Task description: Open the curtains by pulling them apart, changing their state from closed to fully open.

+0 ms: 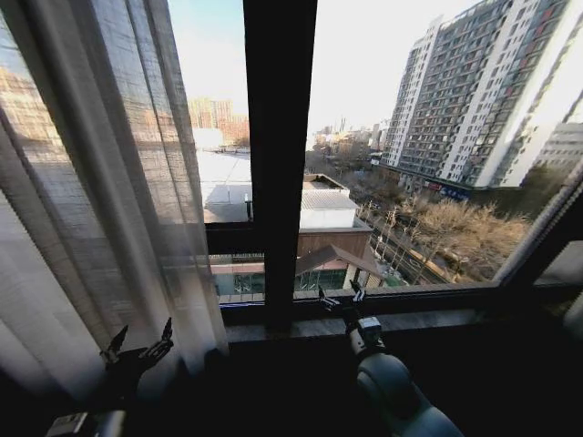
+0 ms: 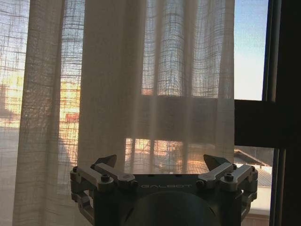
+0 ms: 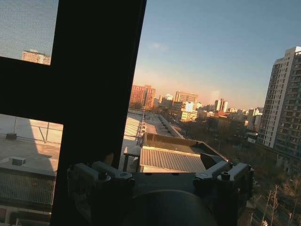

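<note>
The left curtain (image 1: 100, 182) hangs bunched at the left of the window, sheer and pleated, its inner edge near the dark centre bar. My left gripper (image 1: 137, 344) is low in front of its hem, open, with nothing between its fingers. In the left wrist view the curtain (image 2: 141, 70) hangs just beyond the open left gripper (image 2: 160, 162), apart from it. A pale slanted strip at the far right edge (image 1: 547, 228) looks like the other curtain, drawn aside. My right gripper (image 1: 341, 293) is open at the sill, right of the bar, and holds nothing (image 3: 160, 162).
A dark vertical frame bar (image 1: 278, 137) splits the window, with a cross bar on its left (image 1: 228, 237). A dark sill (image 1: 428, 319) runs below the glass. Right of the bar the glass is uncovered, with city buildings beyond it.
</note>
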Tool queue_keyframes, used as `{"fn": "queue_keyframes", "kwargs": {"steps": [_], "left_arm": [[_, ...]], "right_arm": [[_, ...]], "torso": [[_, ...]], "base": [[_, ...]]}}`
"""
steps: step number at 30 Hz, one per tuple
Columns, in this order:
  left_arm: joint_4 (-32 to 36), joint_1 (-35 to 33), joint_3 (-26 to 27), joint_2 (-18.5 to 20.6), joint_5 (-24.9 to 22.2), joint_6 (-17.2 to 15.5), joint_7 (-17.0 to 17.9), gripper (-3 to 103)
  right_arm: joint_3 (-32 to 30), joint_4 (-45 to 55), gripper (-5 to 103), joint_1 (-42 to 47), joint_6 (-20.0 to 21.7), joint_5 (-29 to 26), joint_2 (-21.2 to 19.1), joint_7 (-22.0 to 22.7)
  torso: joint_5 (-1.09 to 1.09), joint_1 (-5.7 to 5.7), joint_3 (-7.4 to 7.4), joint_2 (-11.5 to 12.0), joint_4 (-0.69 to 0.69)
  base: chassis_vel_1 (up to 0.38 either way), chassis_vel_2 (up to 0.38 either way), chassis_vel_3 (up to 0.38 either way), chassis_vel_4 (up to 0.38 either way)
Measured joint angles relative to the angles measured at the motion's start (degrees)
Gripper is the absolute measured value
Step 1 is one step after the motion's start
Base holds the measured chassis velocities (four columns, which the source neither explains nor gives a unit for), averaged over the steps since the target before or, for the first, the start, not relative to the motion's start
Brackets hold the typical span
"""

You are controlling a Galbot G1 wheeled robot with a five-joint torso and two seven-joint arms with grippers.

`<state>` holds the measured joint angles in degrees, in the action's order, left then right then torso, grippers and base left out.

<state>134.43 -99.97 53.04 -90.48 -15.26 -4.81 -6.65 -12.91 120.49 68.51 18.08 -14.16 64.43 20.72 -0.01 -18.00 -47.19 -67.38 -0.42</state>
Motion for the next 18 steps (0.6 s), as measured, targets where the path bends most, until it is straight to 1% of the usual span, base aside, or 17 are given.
{"fn": "queue_keyframes", "kwargs": {"steps": [1, 4, 5, 6, 9, 11, 12, 13, 15, 16, 18], "left_arm": [[0.0, 0.0, 0.0, 0.0, 0.0, 0.0, 0.0, 100], [-2.5, 4.8, 1.2, 2.1, 0.1, -2.5, 0.1, 100], [-3.1, 6.6, 1.3, 2.8, 0.1, -3.7, 0.2, 100], [-3.1, 6.6, 1.3, 2.8, 0.1, -3.7, 0.2, 100], [-5.2, 11.2, 1.2, 6.3, -0.9, -6.8, 0.5, 100], [-7.0, 14.0, 0.7, 8.6, -1.5, -8.3, 0.7, 100], [-7.0, 14.0, 0.7, 8.6, -1.5, -8.3, 0.7, 100], [-8.2, 15.6, 0.3, 9.6, -1.8, -9.1, 0.7, 100], [-10.7, 18.7, -0.7, 11.2, -2.0, -10.0, 0.8, 100], [-10.7, 18.7, -0.7, 11.2, -2.0, -10.0, 0.8, 100], [-13.1, 21.6, -1.9, 12.8, -3.0, -11.3, 1.1, 100]], "right_arm": [[0.0, 0.0, 100, 0.0, 0.0, 0.0, 0.0, 0.0], [-0.2, -0.2, 100, 0.0, -0.2, 0.0, 0.1, 0.1], [-0.3, -0.3, 100, -0.1, -0.3, 0.0, 0.1, 0.1], [-0.3, -0.3, 100, -0.1, -0.3, 0.0, 0.1, 0.1], [-0.6, -0.5, 100, -0.6, -0.6, 0.0, 0.1, 0.2], [-1.1, -0.9, 100, -1.0, -0.9, 0.0, 0.1, 0.3], [-1.1, -0.9, 100, -1.0, -0.9, 0.0, 0.1, 0.3], [-1.3, -1.1, 100, -1.1, -1.0, -0.1, 0.0, 0.4], [-1.7, -2.0, 100, -1.5, -1.3, -0.1, -0.2, 0.8], [-1.7, -2.0, 100, -1.5, -1.3, -0.1, -0.2, 0.8], [-2.0, -2.8, 100, -2.1, -1.4, -0.2, -0.5, 1.6]], "torso": [[0.00, 0.00, 0.00, 0.0, 0.00], [0.08, 0.01, 0.00, 0.0, -0.04], [0.06, 0.02, 0.00, 0.0, -0.05], [0.06, 0.02, 0.00, 0.0, -0.05], [0.05, 0.02, 0.00, 0.0, -0.03], [0.02, 0.02, 0.00, 0.0, -0.02], [0.02, 0.02, 0.00, 0.0, -0.02], [-0.03, 0.02, 0.00, 0.0, -0.01], [-0.02, 0.01, 0.00, 0.0, 0.00], [-0.02, 0.01, 0.00, 0.0, 0.00], [0.00, -0.01, -0.01, 0.0, -0.02]], "base": [[0.000, 0.000, 0.000, 0.000], [-0.027, -0.037, 0.011, 0.031], [-0.052, -0.082, 0.056, 0.057], [-0.052, -0.082, 0.056, 0.057], [-0.025, -0.041, 0.011, 0.034], [0.000, 0.000, 0.000, 0.000], [0.000, 0.000, 0.000, 0.000], [0.000, 0.000, 0.000, 0.000], [0.000, 0.000, 0.000, 0.000], [0.000, 0.000, 0.000, 0.000], [-0.004, 0.026, -0.009, -0.011]]}}
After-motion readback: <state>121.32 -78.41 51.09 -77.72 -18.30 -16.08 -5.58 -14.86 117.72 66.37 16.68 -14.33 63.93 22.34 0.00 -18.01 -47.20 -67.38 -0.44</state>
